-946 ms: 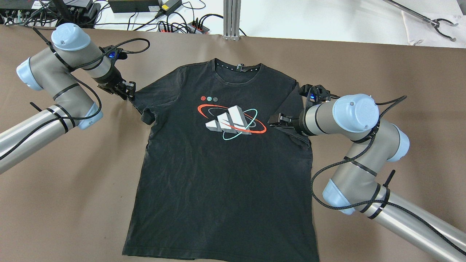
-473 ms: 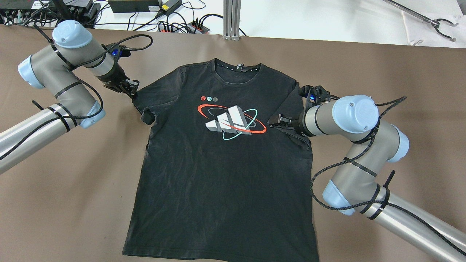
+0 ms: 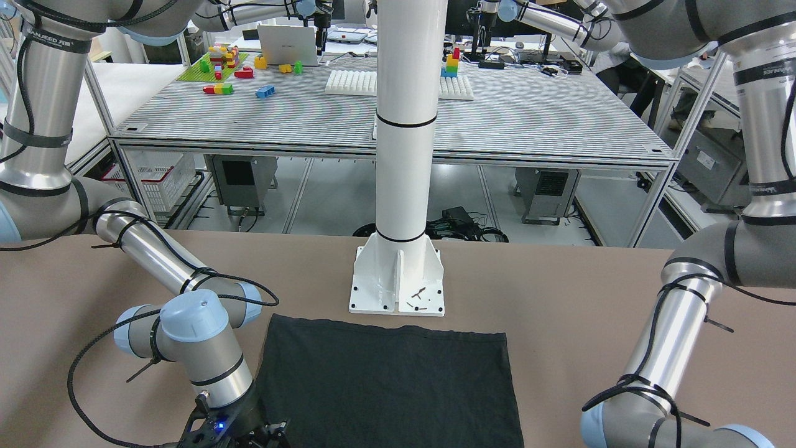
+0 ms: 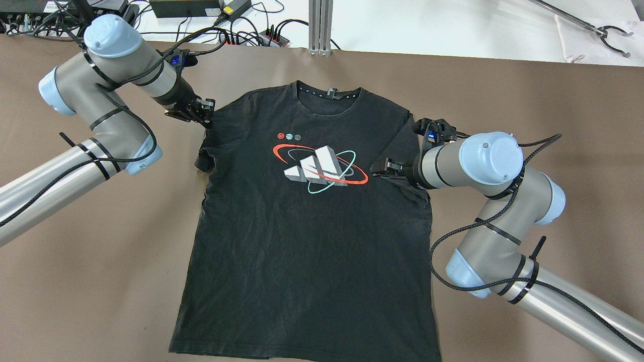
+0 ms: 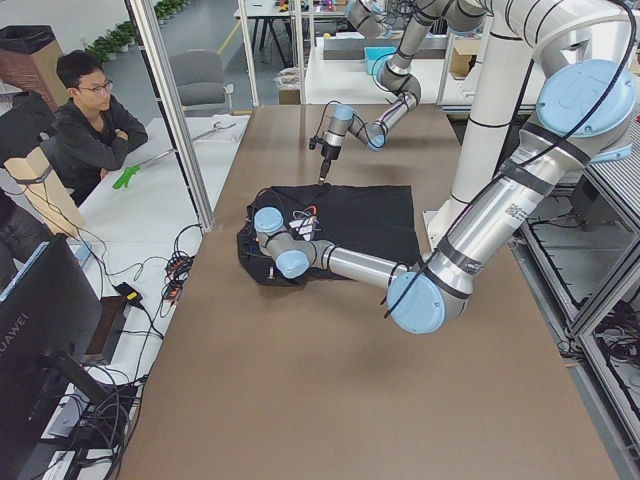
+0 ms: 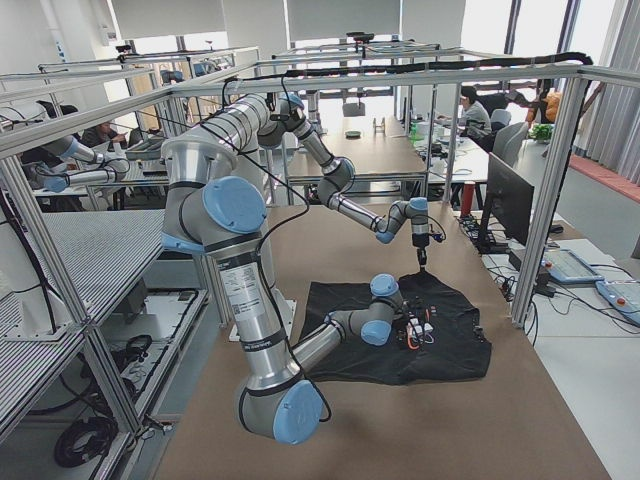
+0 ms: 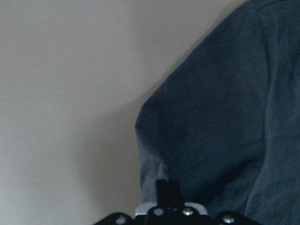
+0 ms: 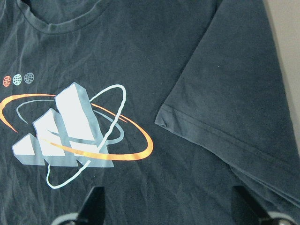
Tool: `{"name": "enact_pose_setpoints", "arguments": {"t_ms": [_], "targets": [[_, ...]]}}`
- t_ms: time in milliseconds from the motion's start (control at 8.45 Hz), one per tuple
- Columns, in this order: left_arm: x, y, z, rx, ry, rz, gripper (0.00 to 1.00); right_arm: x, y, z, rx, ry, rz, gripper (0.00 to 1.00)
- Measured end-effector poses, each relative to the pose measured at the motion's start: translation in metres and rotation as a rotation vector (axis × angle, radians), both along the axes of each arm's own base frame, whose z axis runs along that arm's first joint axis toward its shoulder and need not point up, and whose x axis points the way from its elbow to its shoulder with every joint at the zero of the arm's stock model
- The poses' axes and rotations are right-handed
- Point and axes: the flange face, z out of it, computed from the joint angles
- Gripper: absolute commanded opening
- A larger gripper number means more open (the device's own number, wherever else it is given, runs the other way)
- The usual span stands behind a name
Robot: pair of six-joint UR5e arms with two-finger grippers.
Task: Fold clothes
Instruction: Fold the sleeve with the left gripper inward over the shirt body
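**Black T-shirt, flat on table: second sleeve being turned in**

Item: one black shirt (image 4: 302,241), face up on the brown table (image 4: 100,251), with a printed logo (image 4: 322,168) on the chest.

- Nearest the robot: the white pole (image 3: 407,124), with the shirt's hem just past its base. The hem lies on the robot's side of the logo, straight and not yet folded.
- Just right of the logo: the right gripper (image 4: 383,168), low over the cloth. Its fingers are spread wide and hold nothing, and it is unmoved over the last second.
- Right of the logo: the right sleeve (image 8: 225,93), already laid inward over the chest with its hem showing.
- Left of the logo and farther off: the left gripper (image 4: 205,115), at the shoulder. The wrist view shows cloth bunched at its tip, so it appears pinched narrow on the left sleeve (image 4: 215,134).
- Change: within the last second this gripper has travelled away from the robot and in toward the logo. The sleeve's outer edge has come in with it.
- Reading: the second sleeve fold is under way, and the body folds remain.
- Beyond the logo: the collar (image 4: 327,98), undisturbed.
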Motion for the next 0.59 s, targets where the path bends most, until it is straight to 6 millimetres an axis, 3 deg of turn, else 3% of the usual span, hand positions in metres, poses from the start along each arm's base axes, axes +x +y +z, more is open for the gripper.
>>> {"name": "enact_pose_setpoints", "arguments": {"t_ms": [355,591], "targets": [[0.041,0.002,-0.091,-0.082,0.043,-0.050,0.00,0.000,0.000,0.000,0.000,0.001,0.000,0.95],[0.069,0.012,-0.114,-0.101,0.027,-0.079,0.00,0.000,0.001,0.005,-0.004,0.006,-0.001,0.95]]}}
